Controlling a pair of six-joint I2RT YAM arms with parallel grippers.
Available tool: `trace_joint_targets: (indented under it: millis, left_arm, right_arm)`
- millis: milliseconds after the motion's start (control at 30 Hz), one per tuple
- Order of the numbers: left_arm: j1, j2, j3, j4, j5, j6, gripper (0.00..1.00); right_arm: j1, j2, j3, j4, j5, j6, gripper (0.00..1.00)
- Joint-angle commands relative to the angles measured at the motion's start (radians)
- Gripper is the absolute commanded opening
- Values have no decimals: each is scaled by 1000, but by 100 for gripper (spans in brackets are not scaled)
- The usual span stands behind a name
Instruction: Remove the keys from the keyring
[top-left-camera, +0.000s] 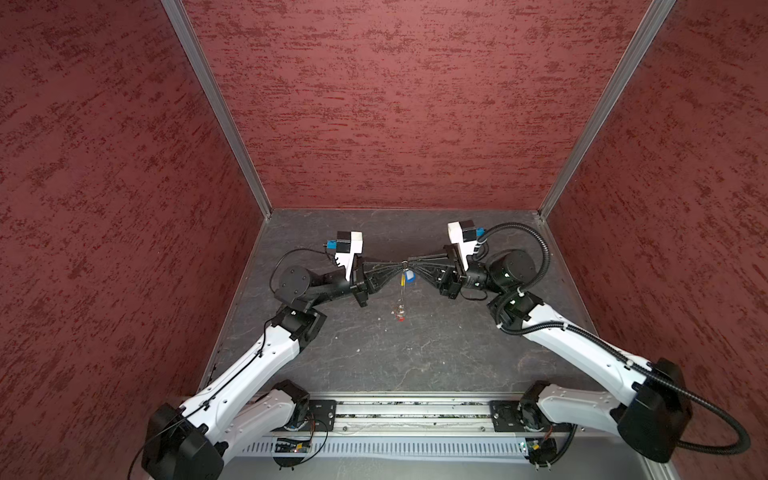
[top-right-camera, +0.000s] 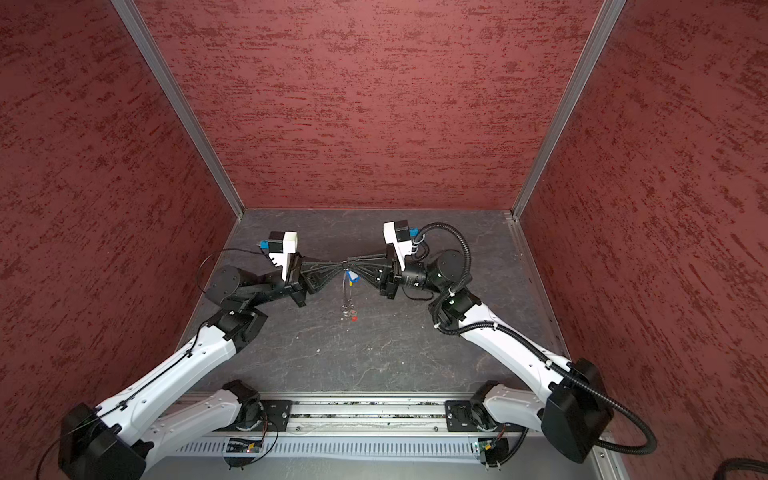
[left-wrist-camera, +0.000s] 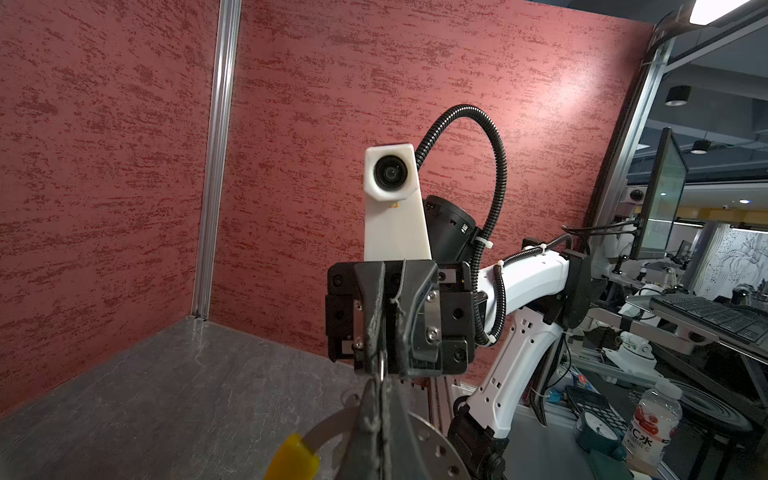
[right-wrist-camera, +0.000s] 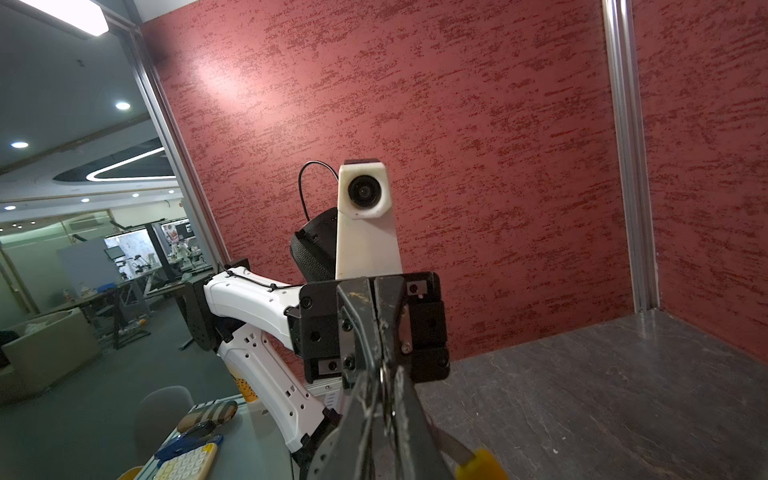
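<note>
Hanging from the spot where both arms meet tip to tip in mid-air, the large thin silvery wire keyring (top-left-camera: 402, 283) has its long axis vertical over the dark grey stone-look table (top-left-camera: 374, 353). The black left gripper (top-left-camera: 398, 263) and black right gripper (top-left-camera: 412, 261) are each pinched narrow on its top, equally near. The small blue-tagged key (top-left-camera: 409, 276) sits just below the right gripper; the small red-tagged key (top-left-camera: 400, 319) dangles lowest, well above the table. The right arm probably suits the blue-tagged key.

left tool (top-left-camera: 398, 263) | right tool (top-left-camera: 412, 261) | tips meet, pinching keyring (top-left-camera: 402, 284) | hangs above table (top-left-camera: 374, 357)
</note>
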Motion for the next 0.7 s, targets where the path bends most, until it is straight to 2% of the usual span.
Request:
trace_joint_targets:
  millis: [0,33,67,233,333,400,500,667]
  left_arm:
    - [1,-11,-1,11,-19,10,0]
    - [1,-11,-1,13,-19,10,0]
    - [1,-9,0,13,-19,8,0]
    - [4,-14,16,-29,-12,4,1]
    - [8,-30,30,-92,2,14,31]
    - [11,-41,43,-142,15,30,39]
    - [9,-41,72,-234,57,57,39]
    - [7,-33,104,-324,73,86,32]
  right_arm:
    - [7,0,5,4,-13,-3,6]
    - [6,0,5,-1,-11,-8,1]
    - [6,0,5,-7,-12,-11,0]
    - [4,-18,35,-131,-16,-63,0]
    - [-14,-41,79,-317,-15,-160,0]
    - [-30,-43,124,-446,-46,-222,0]
    - [-35,-39,202,-644,-82,-344,0]
    - [-39,-23,306,-879,-113,-502,0]
